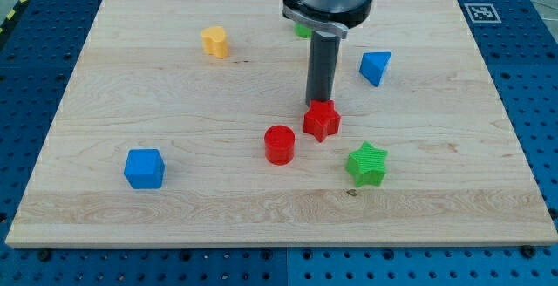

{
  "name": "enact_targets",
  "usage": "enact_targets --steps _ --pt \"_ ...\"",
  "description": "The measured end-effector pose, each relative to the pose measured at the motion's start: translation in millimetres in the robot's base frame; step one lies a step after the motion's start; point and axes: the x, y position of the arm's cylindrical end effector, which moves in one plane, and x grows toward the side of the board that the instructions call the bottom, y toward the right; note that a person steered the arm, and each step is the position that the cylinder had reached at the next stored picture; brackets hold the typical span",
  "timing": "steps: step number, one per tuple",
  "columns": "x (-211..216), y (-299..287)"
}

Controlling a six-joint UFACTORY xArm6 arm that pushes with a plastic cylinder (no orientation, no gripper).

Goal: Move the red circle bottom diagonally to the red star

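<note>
So the red circle is a short, stubby cylinder with a flat round top, sitting a bit near of the board's middle. It's just to the left of the red star and slightly nearer; there's a sliver of gap between them. The star is the same bright red, chunky, points out.

My tip comes down right behind the star, on its far side. The rod's lower end meets the star's far edge in the picture, so I can't say if it's actually touching or just hidden behind it. No jaws on this rig, just the plain rod, so nothing is held.

Other stuff around: a green star sits near and to the right of the red star, close but apart. A blue triangle-ish block is farther back on the right. A yellow block, sort of heart shaped, is far left. A blue cube is near left, well apart from everything. There's also a bit of a green block peeking out behind the arm's body, shape mostly hidden. All of it sits on the wooden board.
</note>
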Motion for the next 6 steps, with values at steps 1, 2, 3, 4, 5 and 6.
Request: enact_targets --steps 1,2,3,4,5,6 --pt "0.6 -15.6" --pt "11.2 -32.2" --pt "21.5 -54.1" --pt "23.1 -68.5" --pt "40.2 -73.2" --pt "52.1 -79.5"
